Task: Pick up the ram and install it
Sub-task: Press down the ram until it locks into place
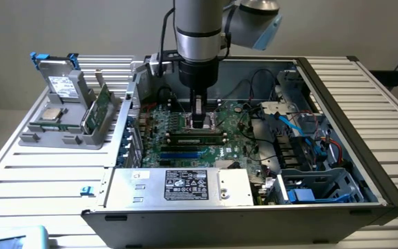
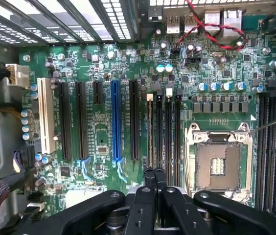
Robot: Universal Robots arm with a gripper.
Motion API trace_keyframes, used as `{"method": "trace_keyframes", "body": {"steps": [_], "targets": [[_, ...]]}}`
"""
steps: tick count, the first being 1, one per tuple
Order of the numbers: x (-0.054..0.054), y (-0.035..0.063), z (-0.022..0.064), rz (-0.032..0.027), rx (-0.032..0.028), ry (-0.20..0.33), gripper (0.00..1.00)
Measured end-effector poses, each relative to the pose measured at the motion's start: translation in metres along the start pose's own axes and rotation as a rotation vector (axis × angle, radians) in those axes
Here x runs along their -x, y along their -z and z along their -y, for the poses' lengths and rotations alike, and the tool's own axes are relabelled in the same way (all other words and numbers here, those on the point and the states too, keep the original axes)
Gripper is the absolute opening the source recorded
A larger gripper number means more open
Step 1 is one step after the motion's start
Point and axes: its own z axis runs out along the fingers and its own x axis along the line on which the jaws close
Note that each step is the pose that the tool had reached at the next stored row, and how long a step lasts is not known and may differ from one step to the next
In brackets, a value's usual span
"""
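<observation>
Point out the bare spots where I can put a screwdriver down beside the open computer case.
Free: the slatted table in front of the grey holder, up to the case's wall; also the slats on the exterior view's right. Crowded: inside the case, with the motherboard, cables and the tool.

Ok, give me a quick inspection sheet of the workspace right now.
Surface: white slatted table carrying an open dark computer case.
Job's things: long green ram stick standing in a grey holder outside the case; large green motherboard.
Clutter: grey boxy drive in the holder.
Grippers: black gripper over the motherboard slots, fingers shut, empty.
Cables: red twisted wire; blue cables.
Surroundings: nothing seen.
</observation>
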Motion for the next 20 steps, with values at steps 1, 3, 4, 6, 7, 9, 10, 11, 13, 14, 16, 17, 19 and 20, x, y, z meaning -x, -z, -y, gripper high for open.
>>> {"method": "trace_keyframes", "body": {"steps": [1, 3, 4, 6, 7, 9, 10, 11, 13, 14, 16, 17, 19, 20], "targets": [[-0.0001, 0.0007, 0.0003, -0.0003, 0.0008, 0.000, 0.11], [-0.0001, 0.0008, 0.0003, 0.0001, 0.0007, 0.000, 0.11], [-0.0001, 0.0010, 0.0003, 0.0001, 0.0007, 0.000, 0.11], [-0.0001, 0.0014, 0.0003, 0.0000, 0.0008, 0.000, 0.11], [-0.0001, 0.0015, 0.0003, 0.0000, 0.0008, 0.000, 0.11], [-0.0002, 0.0019, 0.0003, 0.0000, 0.0008, 0.000, 0.11], [-0.0002, 0.0019, 0.0003, 0.0000, 0.0008, 0.000, 0.11], [-0.0002, 0.0020, 0.0003, -0.0001, 0.0008, -0.001, 0.11], [-0.0002, 0.0020, 0.0003, -0.0006, 0.0021, -0.022, 0.11], [-0.0002, 0.0020, 0.0003, -0.0009, 0.0029, -0.037, 0.11], [-0.0002, 0.0020, 0.0003, -0.0014, 0.0045, -0.068, 0.11], [-0.0002, 0.0020, 0.0003, -0.0017, 0.0054, -0.084, 0.11], [-0.0002, 0.0020, 0.0003, -0.0023, 0.0071, -0.114, 0.11], [-0.0002, 0.0020, 0.0003, -0.0026, 0.0078, -0.129, 0.11]]}}
